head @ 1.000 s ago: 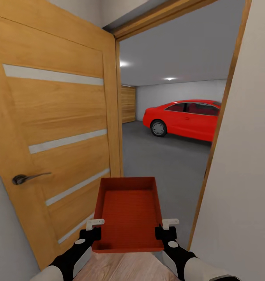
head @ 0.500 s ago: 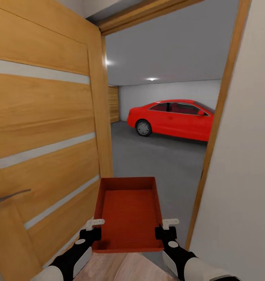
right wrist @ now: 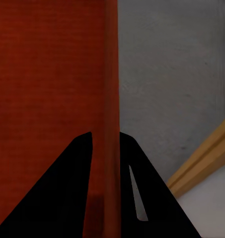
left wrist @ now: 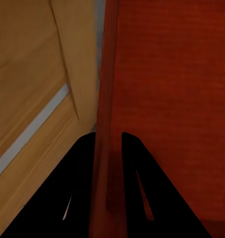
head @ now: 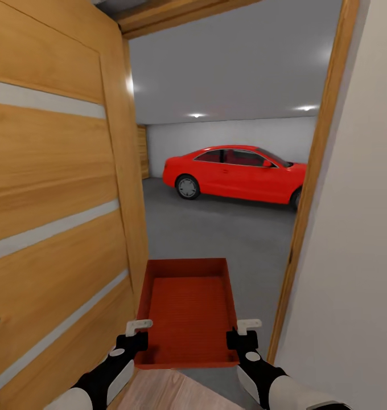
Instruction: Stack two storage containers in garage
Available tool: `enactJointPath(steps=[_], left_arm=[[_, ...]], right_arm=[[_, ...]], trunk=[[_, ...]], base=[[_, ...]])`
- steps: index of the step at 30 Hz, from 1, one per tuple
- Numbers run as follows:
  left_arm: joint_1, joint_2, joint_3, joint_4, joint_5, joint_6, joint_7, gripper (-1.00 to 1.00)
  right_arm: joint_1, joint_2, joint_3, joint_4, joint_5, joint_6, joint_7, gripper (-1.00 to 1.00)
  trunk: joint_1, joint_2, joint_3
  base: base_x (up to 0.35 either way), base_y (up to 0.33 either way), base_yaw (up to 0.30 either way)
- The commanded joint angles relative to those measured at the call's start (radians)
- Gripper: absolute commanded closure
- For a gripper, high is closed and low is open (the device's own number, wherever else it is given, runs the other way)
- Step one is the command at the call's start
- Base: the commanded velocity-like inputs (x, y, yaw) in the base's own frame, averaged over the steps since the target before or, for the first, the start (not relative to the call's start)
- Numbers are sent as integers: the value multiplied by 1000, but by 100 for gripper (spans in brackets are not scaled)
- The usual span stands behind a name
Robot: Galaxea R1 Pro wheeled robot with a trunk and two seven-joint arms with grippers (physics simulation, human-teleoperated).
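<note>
I carry one orange-red storage container (head: 189, 310) level in front of me, in the doorway to the garage. My left gripper (head: 138, 336) is shut on its left wall and my right gripper (head: 240, 336) is shut on its right wall. The left wrist view has black fingers (left wrist: 77, 183) pinching the container's left wall (left wrist: 105, 124). In the right wrist view the right wall (right wrist: 111, 114) runs between black fingers (right wrist: 72, 188). The bin is empty. Beyond it lies the dark grey garage floor (head: 216, 233). The second container is out of view.
The open wooden door (head: 51, 210) stands close on my left. A wooden door frame (head: 310, 171) and white wall (head: 353, 256) are close on my right. A red car (head: 233, 173) is parked at the garage's back. Light wood planks (head: 171, 393) lie under the bin.
The view has moved forward and shifted right through the doorway: the door fills more of the left, its handle has slid almost out of view. The container and both grippers hold the same pose.
</note>
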Motion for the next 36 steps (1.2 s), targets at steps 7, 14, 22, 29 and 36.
enactJointPath(steps=[7, 14, 22, 29, 36], left_arm=[[-2, 0, 20, -7, -8, -8, 35, 100], [-2, 0, 20, -7, -8, -8, 35, 100], [-2, 0, 20, -7, -8, -8, 35, 100], [-2, 0, 20, -7, -8, -8, 35, 100], [-2, 0, 20, -7, -9, -8, 35, 100]], right_arm=[[0, 13, -13, 4, -7, -1, -6, 100], [0, 13, -12, 4, -7, -1, -6, 100], [0, 13, -12, 4, -7, -1, -6, 100], [0, 13, -12, 4, -7, -1, -6, 100], [0, 13, -13, 4, -7, 0, -6, 100]], trunk=[[1, -1, -2], [1, -1, -2], [1, -1, -2], [1, -1, -2], [1, -1, -2]], base=[[240, 228, -287], [241, 227, -287], [243, 227, -287], [244, 227, -287], [245, 227, -287]])
